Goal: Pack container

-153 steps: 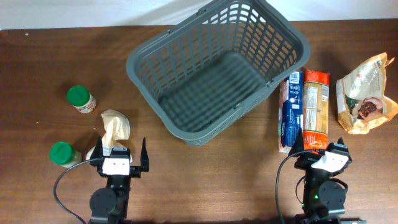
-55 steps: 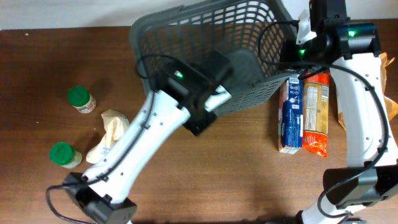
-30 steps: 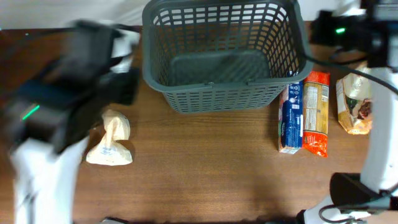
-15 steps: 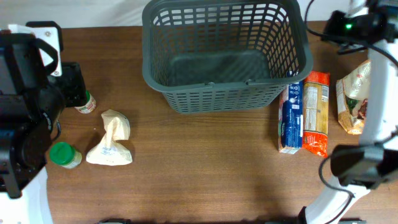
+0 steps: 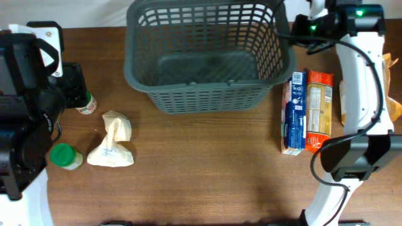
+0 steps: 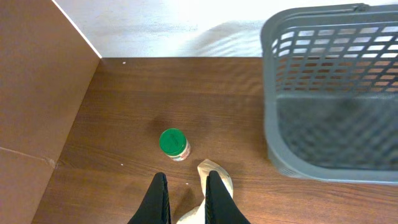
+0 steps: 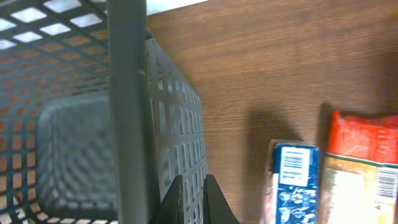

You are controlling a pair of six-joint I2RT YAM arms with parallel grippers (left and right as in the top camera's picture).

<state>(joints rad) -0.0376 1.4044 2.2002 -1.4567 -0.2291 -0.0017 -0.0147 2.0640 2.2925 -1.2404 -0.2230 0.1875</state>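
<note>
Brown wooden desk (image 5: 207, 182), dark grey slotted plastic basket (image 5: 207, 100) lying crosswise. Right fingers (image 7: 174, 205) at its right wall, grip indiscernible; left fingers (image 6: 158, 199) parted, empty, distant.

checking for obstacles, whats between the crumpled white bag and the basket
Nothing: bare tabletop separates the white bag from the container, clearest in the overhead view.

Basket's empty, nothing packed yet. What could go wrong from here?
The right claw sits right by the basket, at its right wall; a sideways nudge could skid or tip it. The left claw hangs open over the crumpled bag, with a green-lidded jar close by; coming down off-centre could knock the jar over.
</note>
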